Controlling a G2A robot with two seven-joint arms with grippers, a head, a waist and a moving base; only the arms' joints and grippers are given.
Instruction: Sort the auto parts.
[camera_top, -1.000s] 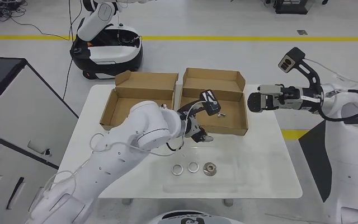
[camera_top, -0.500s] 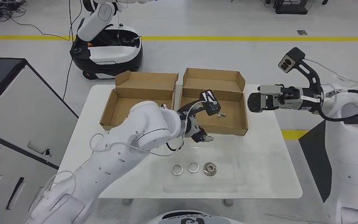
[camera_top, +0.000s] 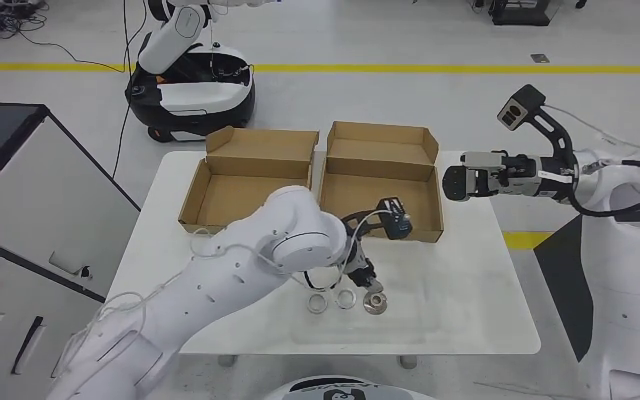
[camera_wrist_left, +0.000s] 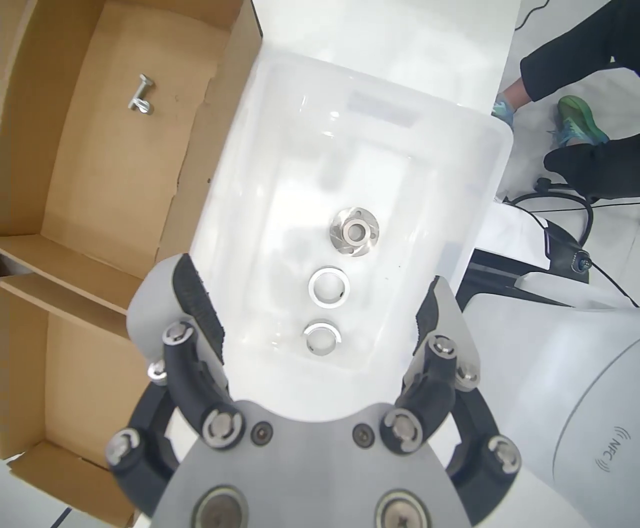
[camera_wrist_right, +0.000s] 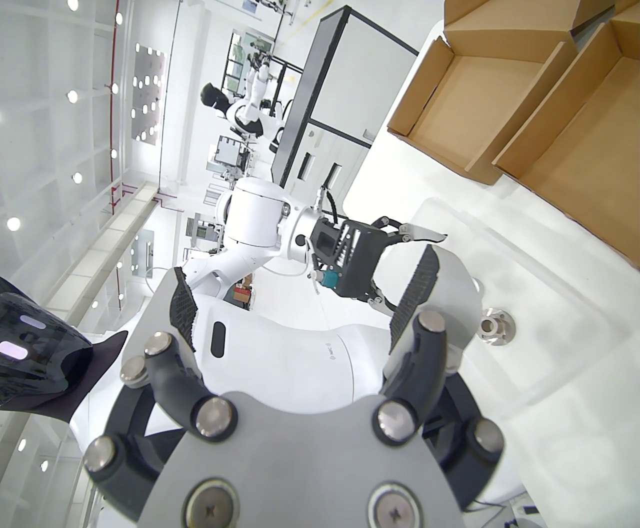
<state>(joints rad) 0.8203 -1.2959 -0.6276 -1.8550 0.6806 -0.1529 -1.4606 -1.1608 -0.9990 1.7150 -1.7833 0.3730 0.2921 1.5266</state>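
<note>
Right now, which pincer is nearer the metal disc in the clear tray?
Left. The left pincer hangs open just above the tray, beside the disc; the right pincer is far off, beside the cardboard box.

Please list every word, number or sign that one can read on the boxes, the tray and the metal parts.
Cardboard boxes: no print to be seen.
Clear tray: faint grey patches on its sides, too blurred to read.
Metal parts: no readable marks.
</note>
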